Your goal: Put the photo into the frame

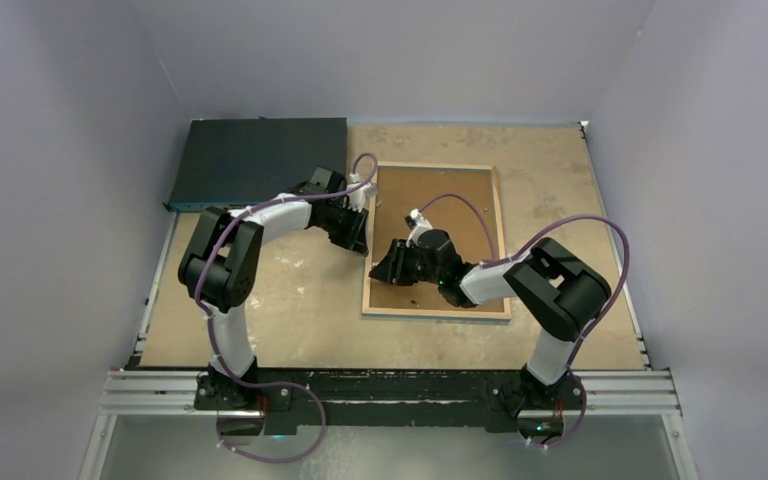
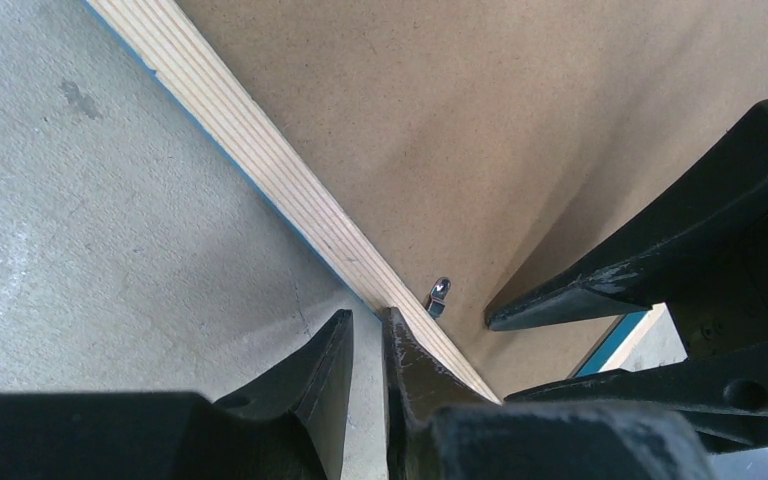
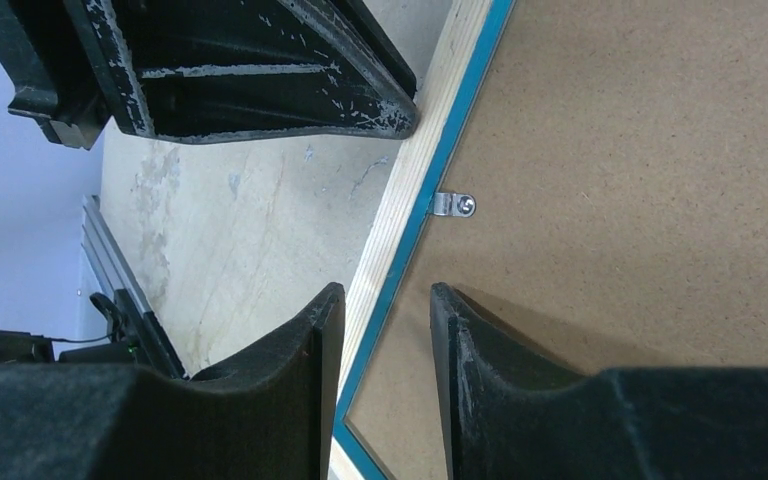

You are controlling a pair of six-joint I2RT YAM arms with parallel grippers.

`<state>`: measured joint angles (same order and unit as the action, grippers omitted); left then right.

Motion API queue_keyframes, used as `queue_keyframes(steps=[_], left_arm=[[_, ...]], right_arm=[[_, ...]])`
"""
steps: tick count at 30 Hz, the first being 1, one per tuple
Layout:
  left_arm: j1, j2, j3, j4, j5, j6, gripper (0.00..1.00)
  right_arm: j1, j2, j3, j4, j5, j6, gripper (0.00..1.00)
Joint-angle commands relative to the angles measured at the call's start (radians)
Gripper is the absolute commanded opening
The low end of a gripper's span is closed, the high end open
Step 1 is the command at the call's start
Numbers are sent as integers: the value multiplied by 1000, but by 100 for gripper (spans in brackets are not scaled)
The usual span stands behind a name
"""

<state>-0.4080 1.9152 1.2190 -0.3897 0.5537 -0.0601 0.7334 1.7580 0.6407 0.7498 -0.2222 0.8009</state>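
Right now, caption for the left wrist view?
Left gripper at the wooden rim of the frame, beside a metal clip on the backing board.

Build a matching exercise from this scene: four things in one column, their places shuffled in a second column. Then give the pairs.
Things
1. the frame
2. dark flat box
3. metal clip
4. right gripper

Places
A. on the brown backing board, beside the wood rim
B. far left corner of the table
C. astride the frame's rim, fingers apart
D. flat on the table, back side up

Pairs: 1-D, 2-B, 3-A, 4-C
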Motion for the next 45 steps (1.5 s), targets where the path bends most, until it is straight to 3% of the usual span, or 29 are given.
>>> queue_keyframes(steps=[1,45], left_arm=[[-6,21,-16,14,-7,11,14],[-6,2,-18,-6,0,25,9]], right_arm=[[7,16,25,44,13,-4,40],[6,97,108,113,45,-42,39]])
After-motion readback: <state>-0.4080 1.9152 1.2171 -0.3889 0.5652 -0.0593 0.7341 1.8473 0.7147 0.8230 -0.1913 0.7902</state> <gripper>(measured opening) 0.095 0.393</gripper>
